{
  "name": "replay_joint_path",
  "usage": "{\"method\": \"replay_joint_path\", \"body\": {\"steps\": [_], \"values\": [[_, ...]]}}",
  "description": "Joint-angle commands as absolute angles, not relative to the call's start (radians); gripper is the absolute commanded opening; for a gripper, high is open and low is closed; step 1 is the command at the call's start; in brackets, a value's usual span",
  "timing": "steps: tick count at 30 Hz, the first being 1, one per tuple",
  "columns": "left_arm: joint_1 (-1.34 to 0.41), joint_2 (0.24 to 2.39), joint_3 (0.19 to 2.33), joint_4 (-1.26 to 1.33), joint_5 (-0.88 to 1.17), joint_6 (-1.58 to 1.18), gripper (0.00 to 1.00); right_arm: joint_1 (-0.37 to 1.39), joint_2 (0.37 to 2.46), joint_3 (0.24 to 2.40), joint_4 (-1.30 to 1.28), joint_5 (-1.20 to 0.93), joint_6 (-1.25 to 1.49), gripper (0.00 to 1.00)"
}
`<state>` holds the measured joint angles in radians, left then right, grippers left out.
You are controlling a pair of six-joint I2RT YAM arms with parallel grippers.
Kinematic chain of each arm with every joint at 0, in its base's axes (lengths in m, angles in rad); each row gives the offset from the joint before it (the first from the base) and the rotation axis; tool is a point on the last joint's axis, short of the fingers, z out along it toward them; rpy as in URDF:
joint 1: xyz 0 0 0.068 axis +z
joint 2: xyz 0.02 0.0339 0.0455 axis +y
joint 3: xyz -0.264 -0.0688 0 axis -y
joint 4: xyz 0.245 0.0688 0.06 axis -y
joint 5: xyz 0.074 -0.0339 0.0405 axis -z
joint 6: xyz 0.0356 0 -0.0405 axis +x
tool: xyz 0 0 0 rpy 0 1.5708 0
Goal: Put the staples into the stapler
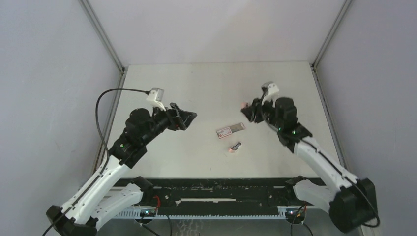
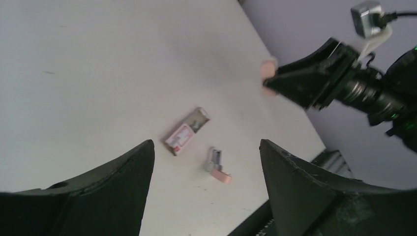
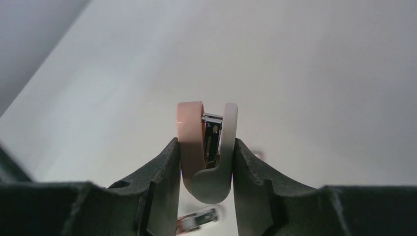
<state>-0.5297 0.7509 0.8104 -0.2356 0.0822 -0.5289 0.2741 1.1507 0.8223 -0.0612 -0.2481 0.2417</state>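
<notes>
My right gripper (image 1: 247, 110) (image 3: 205, 142) is shut on a pink and grey mini stapler (image 3: 206, 147) (image 1: 244, 104), held above the table's right side with its metal inside showing between the two halves. The small pinkish staple box (image 1: 227, 131) (image 2: 181, 138) lies flat mid-table, and the grey staples (image 1: 238, 126) (image 2: 199, 119) show at its open end. In the right wrist view the box (image 3: 199, 220) appears blurred below the jaws. My left gripper (image 1: 189, 117) (image 2: 205, 143) hovers open and empty, left of the box. The left wrist view shows the held stapler (image 2: 268, 69) at the right gripper's tip.
A second pink mini stapler (image 1: 236, 146) (image 2: 218, 167) lies on the table just in front of the box. Grey walls stand on the left, right and back. The table's near edge (image 1: 211, 179) runs above the arm bases.
</notes>
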Motion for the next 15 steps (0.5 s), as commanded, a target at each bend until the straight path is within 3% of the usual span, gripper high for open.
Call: {"method": "replay_joint_path", "body": {"steps": [1,7,15], "values": [[-0.612,0.817,0.809,-0.046,0.184,-0.629,0.82,0.455,0.909,0.597,0.223,-0.232,0.196,0.00],[-0.712,0.921,0.807,0.051,0.221,-0.666,0.82,0.657,0.750,0.462,0.306,-0.107,0.213,0.00],[-0.823,1.054,0.865,0.089,0.218,-0.666,0.82,0.845,0.709,0.387,0.385,0.003,0.164,0.00]]}}
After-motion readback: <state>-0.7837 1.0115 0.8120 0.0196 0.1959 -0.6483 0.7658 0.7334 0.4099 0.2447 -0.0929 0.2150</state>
